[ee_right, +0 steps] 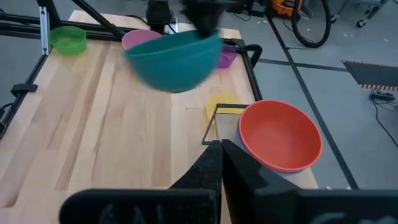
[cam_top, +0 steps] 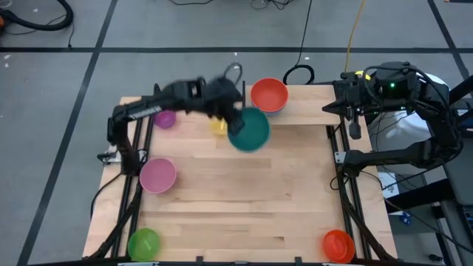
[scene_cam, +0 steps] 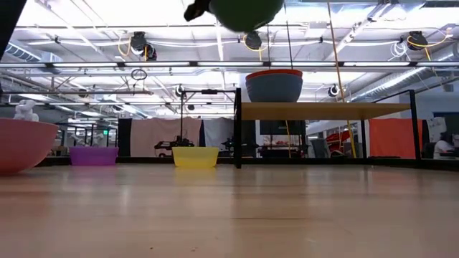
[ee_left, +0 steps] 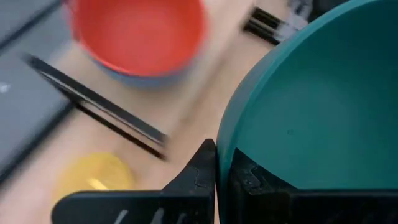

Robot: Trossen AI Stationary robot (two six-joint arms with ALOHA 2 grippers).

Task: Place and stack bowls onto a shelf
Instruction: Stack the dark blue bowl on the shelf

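My left gripper (cam_top: 235,117) is shut on a teal bowl (cam_top: 249,129) and holds it in the air near the shelf (cam_top: 295,107) at the table's far side; the bowl also shows in the right wrist view (ee_right: 174,59). On the shelf a red-orange bowl (cam_top: 269,94) sits nested in a blue bowl (scene_cam: 274,87). A yellow bowl (cam_top: 217,127) and a purple bowl (cam_top: 165,119) rest on the table by the far edge. My right gripper (ee_right: 221,149) is shut and empty, at the table's far right. My left gripper pinches the teal bowl's rim (ee_left: 225,146), one finger (ee_left: 199,177) outside the wall and one inside the bowl. The bowl is lifted clear of the table and the shelf, its opening up, roughly level.
A pink bowl (cam_top: 157,175) sits at the table's left, a green bowl (cam_top: 143,242) at the near left corner, an orange bowl (cam_top: 338,244) at the near right corner. Black frame bars run along both table sides. The table's middle is bare wood.
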